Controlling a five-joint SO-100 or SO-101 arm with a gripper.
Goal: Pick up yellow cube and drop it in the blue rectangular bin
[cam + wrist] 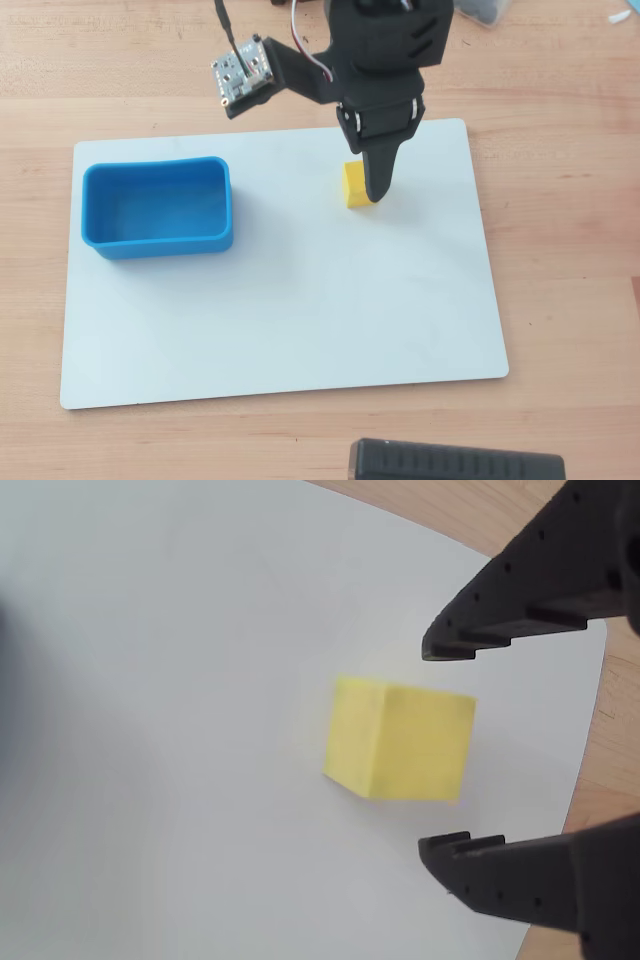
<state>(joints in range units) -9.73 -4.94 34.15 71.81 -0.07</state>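
The yellow cube (354,184) sits on the white board, right of centre in the overhead view. In the wrist view the yellow cube (398,739) lies just ahead of my black gripper (443,745), partly between the two fingertips (450,645). The jaws stand open, wider than the cube, and do not touch it. In the overhead view the gripper (375,190) reaches down over the cube's right side and hides part of it. The blue rectangular bin (158,241) stands empty at the board's left side, well apart from the cube.
The white board (300,320) lies on a wooden table (560,300). A black box (455,464) sits at the table's front edge. The wrist camera board (243,70) sticks out left of the arm.
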